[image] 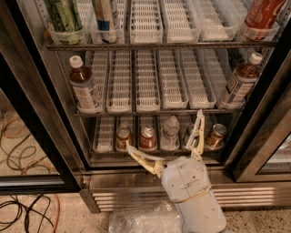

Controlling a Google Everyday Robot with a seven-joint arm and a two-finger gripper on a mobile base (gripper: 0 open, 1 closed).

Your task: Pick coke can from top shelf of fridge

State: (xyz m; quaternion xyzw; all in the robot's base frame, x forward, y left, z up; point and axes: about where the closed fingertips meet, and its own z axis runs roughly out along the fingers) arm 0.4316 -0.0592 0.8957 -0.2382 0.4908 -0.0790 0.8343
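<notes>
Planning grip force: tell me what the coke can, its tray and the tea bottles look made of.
The coke can: likely thin metal, glossy red print with highlights. The tray: translucent white plastic, slotted moulding. The tea bottles: seemingly clear plastic; brown liquid shows through, white caps. The claw, open, sits low before the bottom shelf.

Likely a workplace pantry or test lab rather than a home, going by the stainless-steel display fridge [250,195] with black-framed glass doors [32,109], wire racks [159,46] lined with white slotted trays [148,79], and thin stock of tea bottles [84,89] and cans [148,138]. Loose orange and black cables [18,142] sprawled over the speckled floor [68,215] alongside. Low before the bottom rack, a robot gripper [164,133], fingers [142,158] spread wide.
</notes>
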